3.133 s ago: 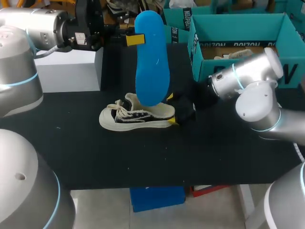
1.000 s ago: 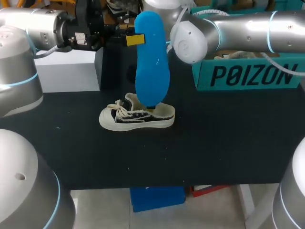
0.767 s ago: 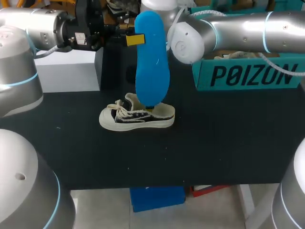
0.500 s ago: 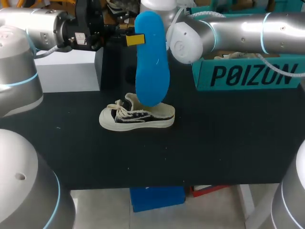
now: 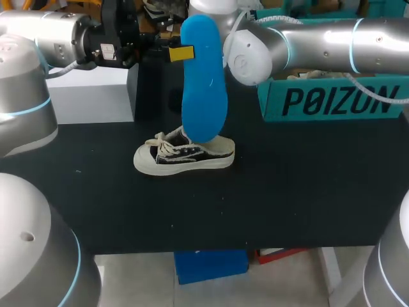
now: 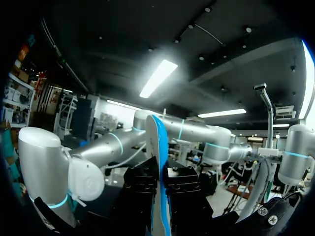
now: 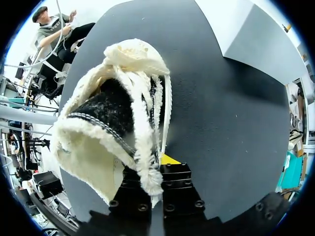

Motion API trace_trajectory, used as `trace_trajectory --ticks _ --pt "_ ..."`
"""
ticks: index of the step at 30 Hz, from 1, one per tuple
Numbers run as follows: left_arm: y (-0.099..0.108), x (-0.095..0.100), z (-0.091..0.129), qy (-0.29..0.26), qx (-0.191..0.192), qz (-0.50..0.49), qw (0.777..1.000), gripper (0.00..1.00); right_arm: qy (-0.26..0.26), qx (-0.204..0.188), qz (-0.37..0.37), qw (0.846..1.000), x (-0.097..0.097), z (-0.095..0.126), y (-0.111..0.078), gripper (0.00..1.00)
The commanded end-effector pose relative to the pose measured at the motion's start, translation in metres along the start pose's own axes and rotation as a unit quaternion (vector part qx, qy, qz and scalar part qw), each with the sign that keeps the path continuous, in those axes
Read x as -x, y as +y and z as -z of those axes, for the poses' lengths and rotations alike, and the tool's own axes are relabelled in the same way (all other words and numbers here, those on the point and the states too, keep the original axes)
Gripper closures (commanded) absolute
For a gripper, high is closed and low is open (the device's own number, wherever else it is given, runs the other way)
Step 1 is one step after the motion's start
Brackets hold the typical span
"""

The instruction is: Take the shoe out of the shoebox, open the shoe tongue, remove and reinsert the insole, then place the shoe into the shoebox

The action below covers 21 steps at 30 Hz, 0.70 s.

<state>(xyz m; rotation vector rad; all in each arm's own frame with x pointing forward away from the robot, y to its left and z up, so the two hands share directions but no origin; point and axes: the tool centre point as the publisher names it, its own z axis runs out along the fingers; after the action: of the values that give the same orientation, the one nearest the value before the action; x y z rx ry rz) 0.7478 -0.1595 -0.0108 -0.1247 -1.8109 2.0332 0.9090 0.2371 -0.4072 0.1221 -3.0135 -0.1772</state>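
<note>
Black worktop (image 5: 307,192), seen from the head view. 1 shoe (image 5: 184,155) sits on its sole near the middle. It has a cream sole, black upper, frayed cream trim and cream laces. Its toe points toward the side of the left arm (image 5: 38,32). The shoe lies directly below the left claw (image 5: 181,53).

Right wrist view: the right claw (image 7: 155,179) is at the shoe's heel end, with the toe pointing away from it. The frayed collar edge runs down between the 2 fingers, which stand narrow and pinch it. 1 yellow tip (image 7: 170,159) shows just beside that edge; the other is hidden under the fabric.

A blue insole (image 5: 203,83) hangs upright from the left claw, which is clamped on its upper part. The lower end hangs well above the shoe. Left wrist view: the insole is edge-on, gripped between the 2 black fingers.

The right arm (image 5: 319,45) crosses in over the worktop's far side, and the right claw is hidden behind the insole in the head view. Beyond that arm, well apart from the left claw, is a teal shoebox (image 5: 332,99) with an open top. A white box (image 5: 89,96) sits far left, under the left arm.
</note>
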Motion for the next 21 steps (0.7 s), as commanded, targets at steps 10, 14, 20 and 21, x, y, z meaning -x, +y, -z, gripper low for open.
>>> trace_trajectory --ticks 10,14,20,21 --pt "0.001 -0.001 -0.001 -0.002 0.0 -0.001 1.0 1.0 0.008 0.006 -0.002 1.0 0.004 0.006 -0.002 1.0" --pt "0.001 -0.001 -0.001 -0.002 0.0 -0.001 1.0 1.0 0.0 0.014 -0.02 1.0 0.005 0.025 -0.005 1.0" --pt "0.001 -0.001 -0.001 -0.002 0.0 -0.001 1.0 1.0 -0.006 0.01 -0.05 0.999 -0.001 0.05 -0.01 1.0" --pt "0.001 -0.001 -0.001 -0.002 0.0 -0.001 1.0 1.0 -0.011 0.007 -0.058 0.998 -0.002 0.053 -0.012 1.0"
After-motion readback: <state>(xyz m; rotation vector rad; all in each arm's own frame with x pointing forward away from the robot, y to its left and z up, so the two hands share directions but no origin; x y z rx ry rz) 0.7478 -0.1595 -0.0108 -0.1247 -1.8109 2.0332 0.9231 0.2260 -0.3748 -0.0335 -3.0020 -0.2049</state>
